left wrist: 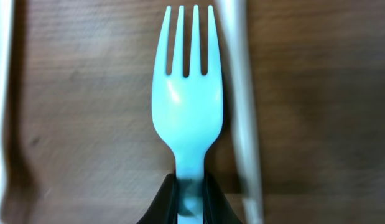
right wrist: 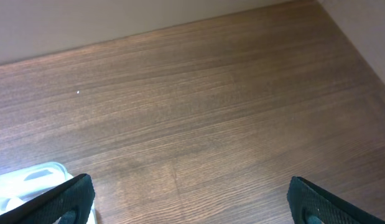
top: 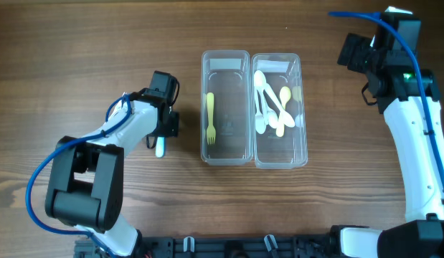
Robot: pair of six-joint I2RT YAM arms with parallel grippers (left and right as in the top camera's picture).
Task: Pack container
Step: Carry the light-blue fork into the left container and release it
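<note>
The left gripper (left wrist: 191, 194) is clamped narrow on the handle of a pale blue fork (left wrist: 187, 106), a glossy plastic one whose four tines point away from the wrist camera. It is over the wooden table (top: 78, 57), left of two clear containers that stand side by side, touching. The left container (top: 225, 54) holds one yellow fork (top: 210, 117); the right container (top: 280, 165) holds a heap of white and cream spoons (top: 270, 107). The right gripper (right wrist: 192, 200) has its jaws spread wide and holds nothing
</note>
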